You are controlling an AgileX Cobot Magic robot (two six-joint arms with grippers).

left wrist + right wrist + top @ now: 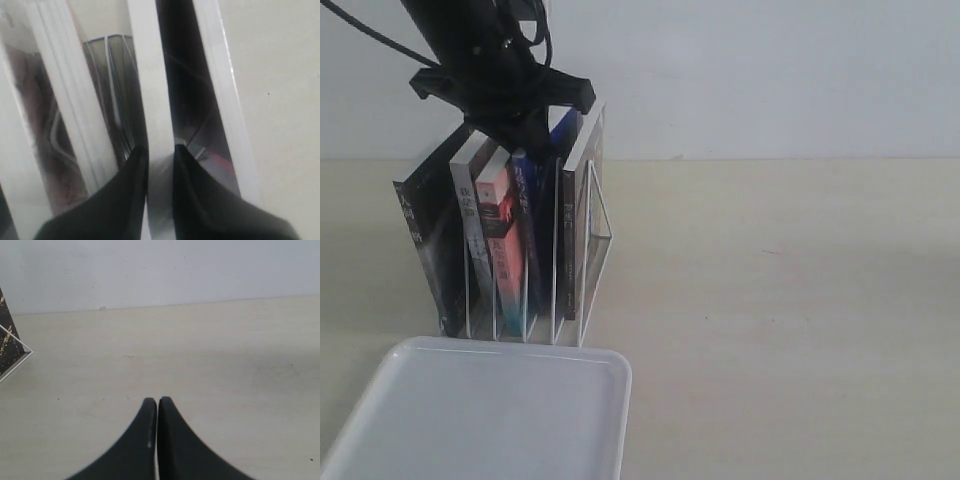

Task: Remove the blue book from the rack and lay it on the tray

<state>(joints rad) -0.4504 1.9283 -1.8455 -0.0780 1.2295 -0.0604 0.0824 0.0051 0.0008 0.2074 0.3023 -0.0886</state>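
Note:
The white wire rack point(601, 216) stands at the back left of the table and holds several upright books. The blue book point(527, 235) stands near its middle, its blue top corner showing beside the black arm. My left gripper point(533, 122) sits on top of this book. In the left wrist view the two black fingers point(130, 185) of the left gripper point(160, 151) are shut on the book's white page edge point(150, 75). The white tray point(480, 425) lies empty in front of the rack. My right gripper point(157, 401) is shut on nothing above bare table.
Other books share the rack: a black one point(423, 235) at the left, a red-spined one point(504, 245), and a dark-covered one point(578, 205) at the right. A dark book corner with rack wire point(9, 347) shows at the edge of the right wrist view. A pale wall stands behind the table.

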